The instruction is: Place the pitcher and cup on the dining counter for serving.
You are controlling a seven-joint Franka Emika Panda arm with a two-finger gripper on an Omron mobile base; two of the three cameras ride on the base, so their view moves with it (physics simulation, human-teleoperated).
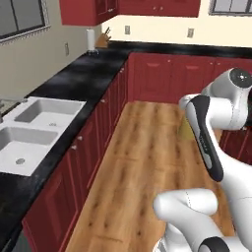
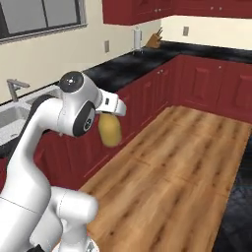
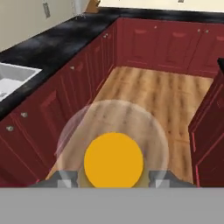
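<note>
The amber-yellow pitcher (image 2: 110, 130) hangs in the air over the wooden floor, with my gripper (image 2: 109, 119) shut on it. In the hand view I look down its neck: the pitcher (image 3: 113, 159) is an orange disc inside a paler round outline, with a fingertip (image 3: 65, 179) at each side. A yellow sliver of the pitcher (image 1: 186, 129) peeks out behind my forearm. The dining counter (image 2: 238, 202) shows as a black marbled top at the lower right, and its dark red doors (image 3: 210, 131) fill the right edge of the hand view. The green cup is out of view.
A black wall counter (image 1: 83, 74) with a white double sink (image 1: 29, 128) runs along the left over dark red cabinets (image 1: 93, 142). A paper towel roll (image 1: 90, 40) and a knife block (image 1: 103, 39) stand in the far corner. Wooden floor (image 1: 142, 162) stretches between the counters.
</note>
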